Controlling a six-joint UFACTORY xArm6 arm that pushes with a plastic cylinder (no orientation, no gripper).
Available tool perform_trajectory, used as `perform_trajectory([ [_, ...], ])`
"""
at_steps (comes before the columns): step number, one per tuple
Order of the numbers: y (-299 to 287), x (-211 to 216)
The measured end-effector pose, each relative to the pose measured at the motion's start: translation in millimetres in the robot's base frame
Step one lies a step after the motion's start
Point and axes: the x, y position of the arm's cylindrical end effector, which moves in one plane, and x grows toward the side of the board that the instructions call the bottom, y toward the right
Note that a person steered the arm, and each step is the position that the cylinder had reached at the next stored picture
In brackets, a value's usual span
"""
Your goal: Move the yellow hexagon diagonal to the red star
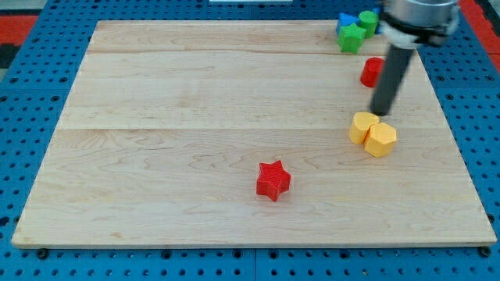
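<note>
Wooden board (pixel 195 94), red block (pixel 370 72), green blocks (pixel 352 37), blue block (pixel 344 21), second yellow block (pixel 362 126)

Single view, raised, looking down obliquely across whole board (pixel 195 86).

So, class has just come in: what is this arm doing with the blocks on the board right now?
A robot arm ending in a dark rod is pushing blocks on a wooden board. My tip sits just above two touching yellow blocks at the view's right: a rounded yellow block and the yellow hexagon. The red star lies apart, lower and toward the view's left. A red block is partly hidden behind the rod, and green and blue blocks cluster at the top.
</note>
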Motion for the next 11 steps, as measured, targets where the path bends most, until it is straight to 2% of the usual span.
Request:
perform_trajectory([
  [1,46.1,26.2],
  [3,-44.2,40.8],
  [5,-17.1,69.1],
  [7,-37.5,88.4],
  [8,-51.8,88.4],
  [10,-54.4,55.8],
  [11,-65.1,65.3],
])
